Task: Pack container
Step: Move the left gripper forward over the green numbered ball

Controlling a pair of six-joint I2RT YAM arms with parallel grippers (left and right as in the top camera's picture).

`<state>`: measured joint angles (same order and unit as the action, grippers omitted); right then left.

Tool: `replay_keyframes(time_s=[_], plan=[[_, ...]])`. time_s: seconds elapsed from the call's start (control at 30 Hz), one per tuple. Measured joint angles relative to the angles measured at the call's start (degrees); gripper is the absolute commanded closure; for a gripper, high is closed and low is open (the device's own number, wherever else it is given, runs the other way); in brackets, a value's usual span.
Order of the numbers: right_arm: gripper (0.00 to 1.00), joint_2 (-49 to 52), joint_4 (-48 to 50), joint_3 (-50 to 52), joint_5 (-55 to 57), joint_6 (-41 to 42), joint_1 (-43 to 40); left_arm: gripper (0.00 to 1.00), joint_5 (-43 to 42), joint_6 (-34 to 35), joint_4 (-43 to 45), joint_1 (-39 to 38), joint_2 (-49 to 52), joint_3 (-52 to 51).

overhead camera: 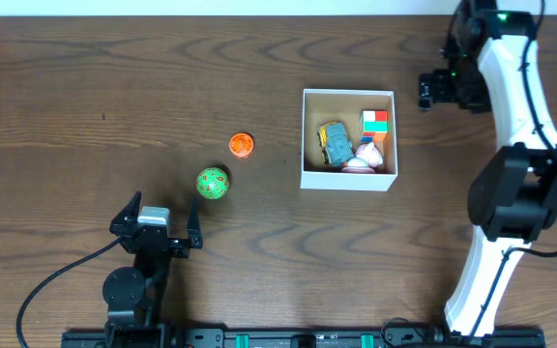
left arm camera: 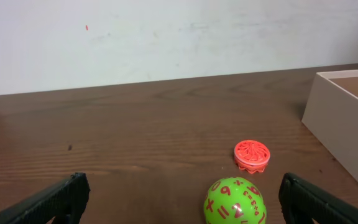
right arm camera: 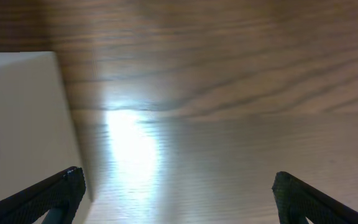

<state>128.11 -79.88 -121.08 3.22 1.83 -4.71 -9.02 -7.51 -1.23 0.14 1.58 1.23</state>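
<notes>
Fingers (left arm camera: 55, 200) are held wide apart and empty on both arms: left gripper (left arm camera: 182, 190) by the ball (left arm camera: 235, 202), well left of the box (overhead camera: 348, 180); right gripper (right arm camera: 178, 180) just right of it. The box is judged light, thin-walled cardboard, best pinched gently by one wall.

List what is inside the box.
Inside the box: a yellow-grey toy car, a multicoloured cube and a pink-white toy. Whatever lies beneath them is covered.
</notes>
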Motion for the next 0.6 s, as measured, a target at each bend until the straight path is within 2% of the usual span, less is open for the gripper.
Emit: replay_keyframes(time_s=[0.2,0.6], plan=[[0.01,0.00,-0.79,1.70,-2.27,-0.48,-4.44,0.02,0.00,0.00,0.00,0.00,0.00,0.00],[0.01,0.00,0.11,2.58,-3.06,-0.87,-4.15,0.02,-0.57,0.20,0.13,0.00,0.00,0.00]])
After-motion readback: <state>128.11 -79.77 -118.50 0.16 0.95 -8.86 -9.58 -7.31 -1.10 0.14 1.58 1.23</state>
